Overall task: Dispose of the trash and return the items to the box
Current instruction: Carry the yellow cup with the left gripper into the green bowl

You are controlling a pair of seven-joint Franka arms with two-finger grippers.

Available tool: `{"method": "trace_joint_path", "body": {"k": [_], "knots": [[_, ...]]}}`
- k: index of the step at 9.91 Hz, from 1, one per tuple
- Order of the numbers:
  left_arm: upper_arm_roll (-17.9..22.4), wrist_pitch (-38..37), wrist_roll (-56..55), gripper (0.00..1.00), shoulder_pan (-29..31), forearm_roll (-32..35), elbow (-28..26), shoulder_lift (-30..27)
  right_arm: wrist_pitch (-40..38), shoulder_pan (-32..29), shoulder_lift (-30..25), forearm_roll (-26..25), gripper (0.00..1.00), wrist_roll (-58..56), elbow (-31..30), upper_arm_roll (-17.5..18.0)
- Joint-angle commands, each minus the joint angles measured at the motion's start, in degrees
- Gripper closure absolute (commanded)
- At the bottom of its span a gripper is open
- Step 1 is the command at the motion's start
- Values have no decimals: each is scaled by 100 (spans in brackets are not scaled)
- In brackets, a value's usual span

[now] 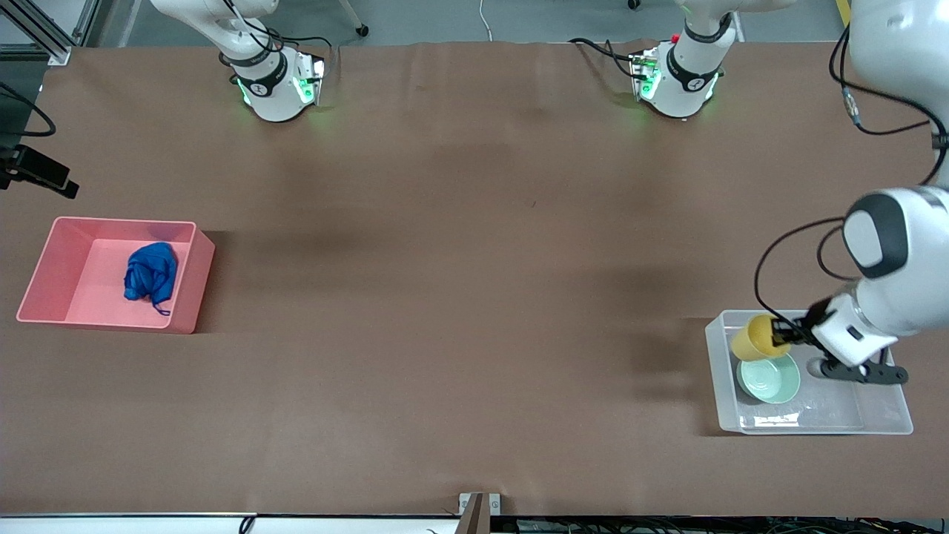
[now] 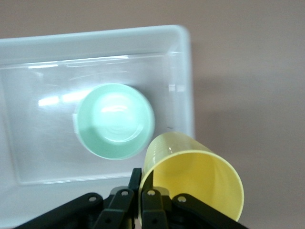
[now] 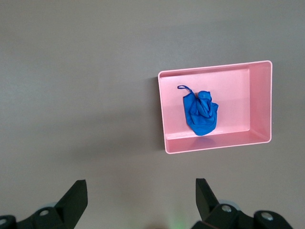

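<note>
gripping the wall of a small yellow plastic cup [image 1: 752, 338] at its rim, the left gripper [image 1: 780, 334] hangs over the clear rectangular plastic tub [image 1: 721, 386] at the left arm's end of the brown worktop [image 1: 460, 311]; its jaws are clamped on the cup, which tilts on its side with its mouth toward the wrist camera; a shallow mint-green round bowl [image 1: 769, 378] sits upright inside the tub, just beside and partly under the cup; a crumpled bright blue wad of thin material [image 1: 150, 273], with a thin strand trailing from it, lies in the pink rectangular bin [image 1: 52, 278] at the right arm's end; the right gripper [image 3: 141, 200] waits high over bare worktop beside the bin, jaws wide apart and holding nothing.
</note>
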Motion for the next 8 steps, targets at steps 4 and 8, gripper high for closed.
{"method": "trace_joint_path", "body": {"k": [4, 8], "knots": [[255, 824, 236, 95, 128, -308, 421, 1124, -31, 95, -36, -19, 0, 14, 10, -55], [202, 896, 166, 0, 225, -424, 325, 731, 4, 95, -36, -10, 0, 14, 10, -55]]}}
